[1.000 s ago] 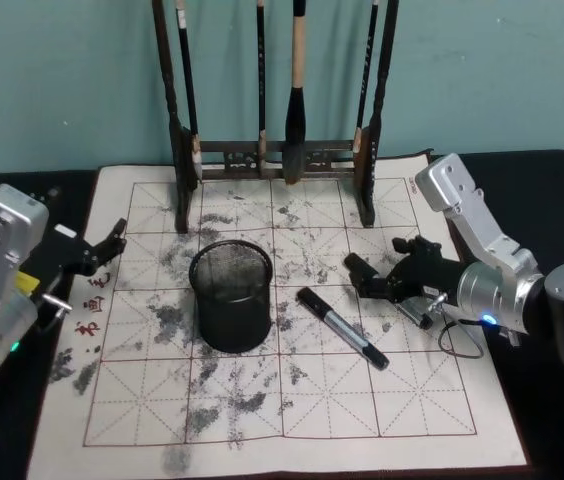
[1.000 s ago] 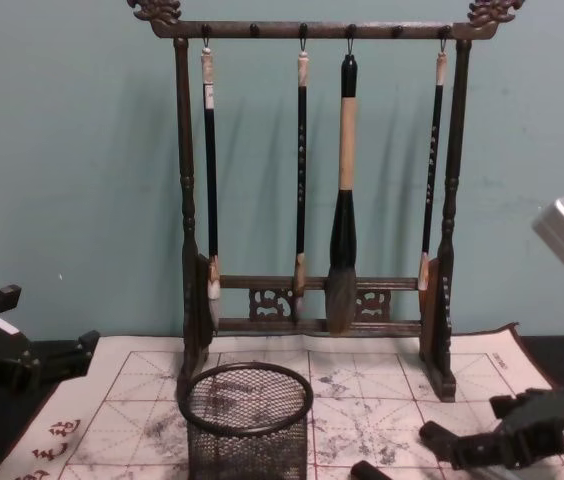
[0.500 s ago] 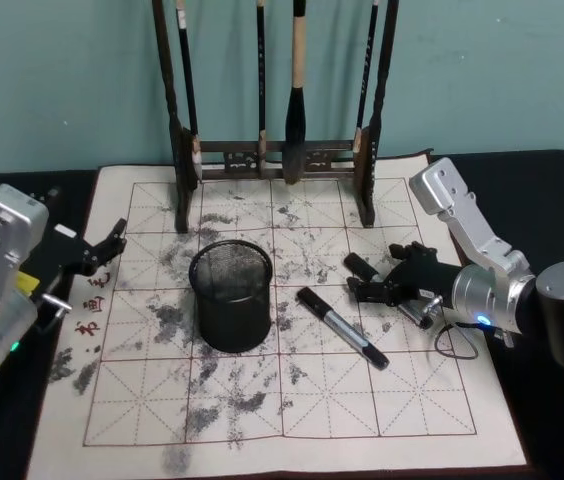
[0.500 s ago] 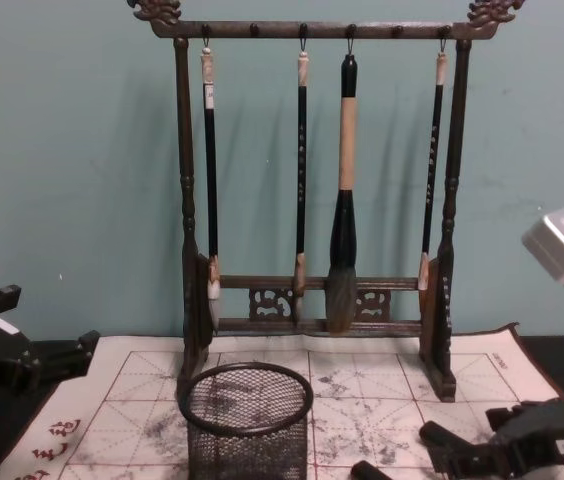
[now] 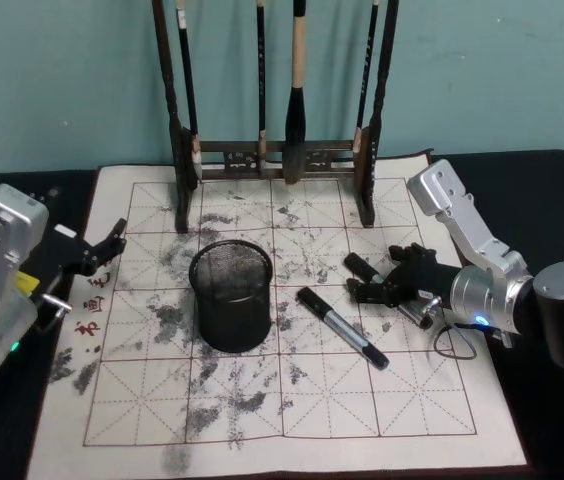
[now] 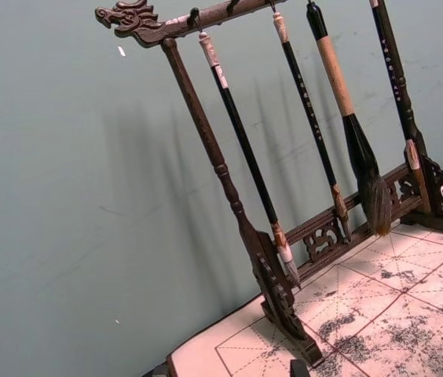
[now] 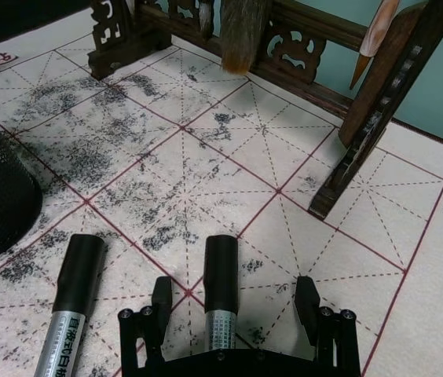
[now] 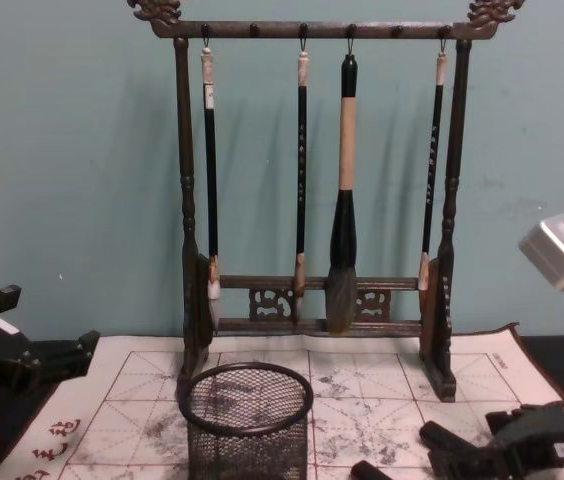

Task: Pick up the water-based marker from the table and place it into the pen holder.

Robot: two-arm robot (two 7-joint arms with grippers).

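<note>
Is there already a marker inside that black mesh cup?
No, the wire-mesh pen holder looks empty inside, and a marker lies flat on the calligraphy mat to its right.

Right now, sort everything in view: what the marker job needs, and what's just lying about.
Job: marker lying between the fingers of the open right gripper; pen holder; table.
Lying about: second marker, brush rack, brushes, left gripper parked at the left edge of the mat.

Dark wooden brush rack (image 8: pixel 184 200), four hanging brushes (image 8: pixel 346 150), teal wall (image 8: pixel 62 150)
</note>
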